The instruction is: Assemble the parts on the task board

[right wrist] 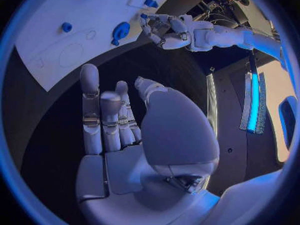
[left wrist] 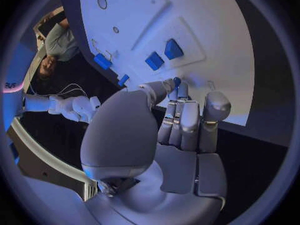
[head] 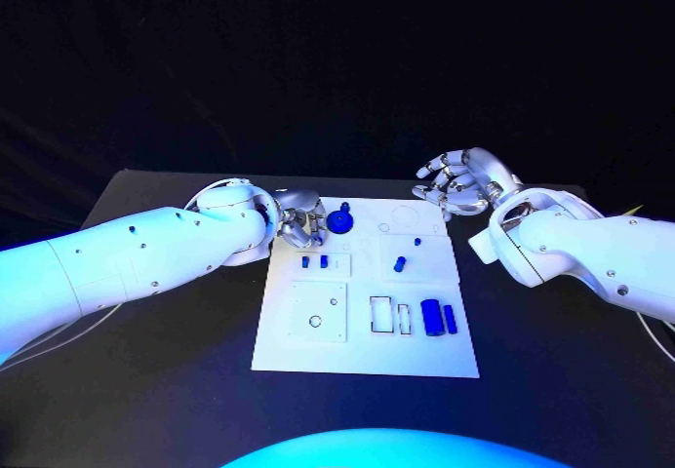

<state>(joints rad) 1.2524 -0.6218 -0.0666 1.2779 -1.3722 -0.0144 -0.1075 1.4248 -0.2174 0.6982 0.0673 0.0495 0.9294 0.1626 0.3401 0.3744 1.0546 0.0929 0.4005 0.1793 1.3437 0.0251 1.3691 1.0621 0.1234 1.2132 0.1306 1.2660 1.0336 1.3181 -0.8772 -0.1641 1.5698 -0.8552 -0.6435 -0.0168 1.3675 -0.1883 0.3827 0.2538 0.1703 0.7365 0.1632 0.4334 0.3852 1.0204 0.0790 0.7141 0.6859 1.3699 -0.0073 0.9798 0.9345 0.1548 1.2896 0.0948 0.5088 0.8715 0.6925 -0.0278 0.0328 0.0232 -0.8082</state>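
Observation:
The white task board lies in the middle of the table. A large blue part with a knob sits at its far left corner. My left hand is right beside this part. In the left wrist view my left hand's thumb and fingertips meet at a bit of blue; whether they grip it is unclear. My right hand hovers at the board's far right corner, fingers apart and holding nothing, as the right wrist view shows.
Small blue pegs stand at the board's left middle, with two more at the right middle. Two blue cylinders lie near the right edge beside rectangular slots. A square panel with holes occupies the near left.

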